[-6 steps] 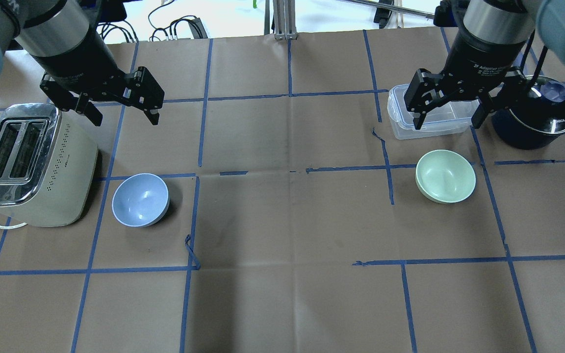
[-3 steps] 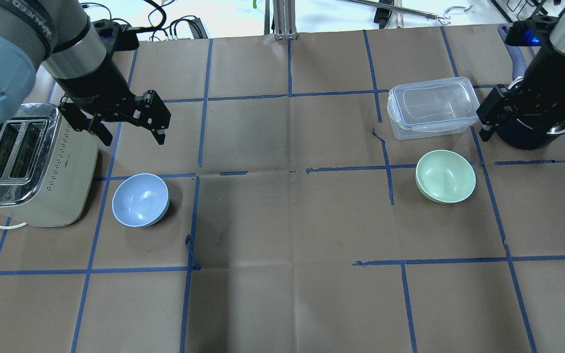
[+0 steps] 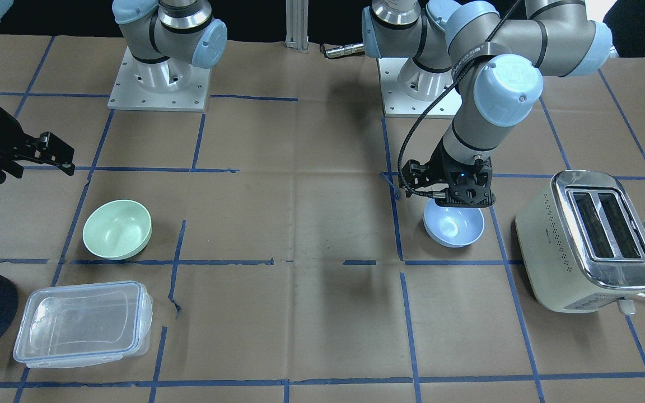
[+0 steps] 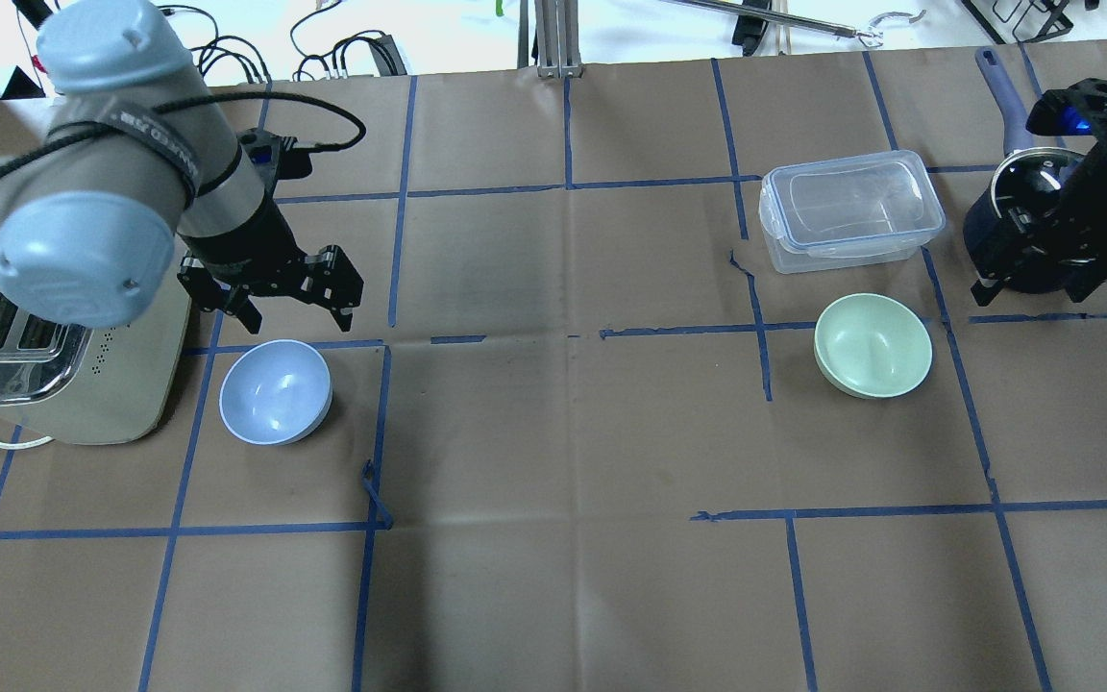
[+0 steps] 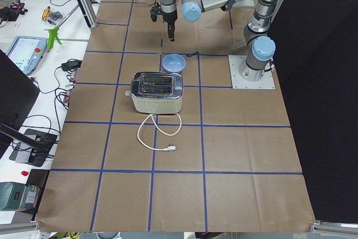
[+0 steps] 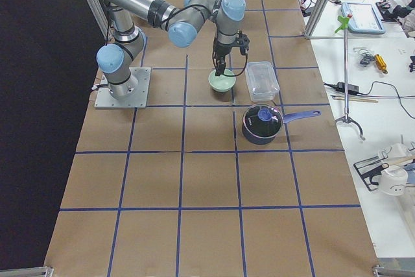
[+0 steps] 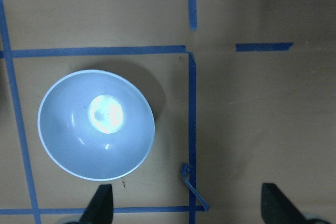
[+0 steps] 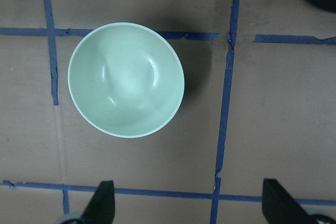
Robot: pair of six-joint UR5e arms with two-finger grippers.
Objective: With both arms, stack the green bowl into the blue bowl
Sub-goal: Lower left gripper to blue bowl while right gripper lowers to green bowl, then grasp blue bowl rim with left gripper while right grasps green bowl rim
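We see the left claw [image 4: 299, 309] spread wide and holding nothing, hanging above the table [image 4: 563, 432]. The blue bowl [image 4: 275, 391] stands upright on the table just below this claw, untouched. In the wrist view it lies off toward one finger rather than centred between the two. A toaster [image 4: 121, 384] stands just beside that bowl, on the claw's outer side.

The right claw [image 4: 1031, 284] is also spread wide and empty, up in the air. The green bowl [image 4: 873, 344] sits upright on the table near it, clear of both fingers and shifted toward one finger in the wrist view. A clear lidded box [image 4: 849, 207] lies just beside the green bowl, and a dark pot [image 6: 261, 128] stands off to the side of the right claw. The two bowls are well apart and not stacked.
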